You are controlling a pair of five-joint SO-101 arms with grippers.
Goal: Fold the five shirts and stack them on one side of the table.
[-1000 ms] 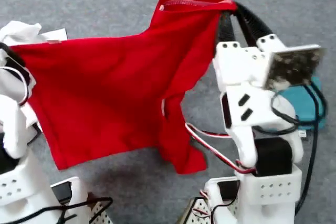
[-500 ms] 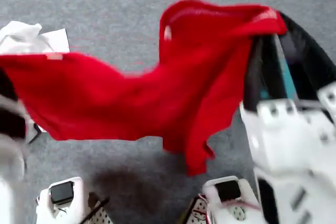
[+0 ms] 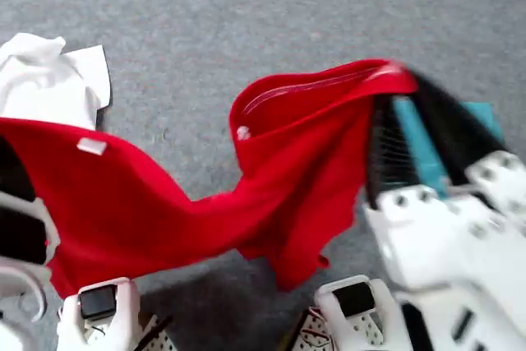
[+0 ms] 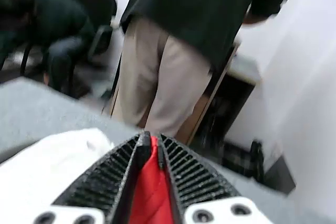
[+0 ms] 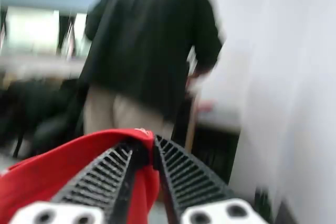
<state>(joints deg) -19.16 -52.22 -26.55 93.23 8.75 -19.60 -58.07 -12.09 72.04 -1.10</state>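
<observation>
**High view.** Light falls evenly from above, and I see no glare on the grey table (image 3: pixel 246 30). The red shirt (image 3: pixel 164 203) casts a soft dark shadow (image 3: pixel 215 295) on the surface beneath it, nearer the arm bases than the right claw (image 3: pixel 393 80). That claw and its white arm (image 3: pixel 460 228) are streaked with blur. The white shirt (image 3: pixel 41 80), well apart from the claw, is bright and nearly washed out.

**Left wrist view.** The ridged pads (image 4: pixel 197 174) of the left claw (image 4: pixel 149 141) read clearly. The background beyond them is soft, with a pale bright wall (image 4: pixel 310 77).

**Right wrist view.** Everything beyond the right claw (image 5: pixel 149 142) is heavily blurred, and a bright wall (image 5: pixel 294 77) glares past it.
</observation>
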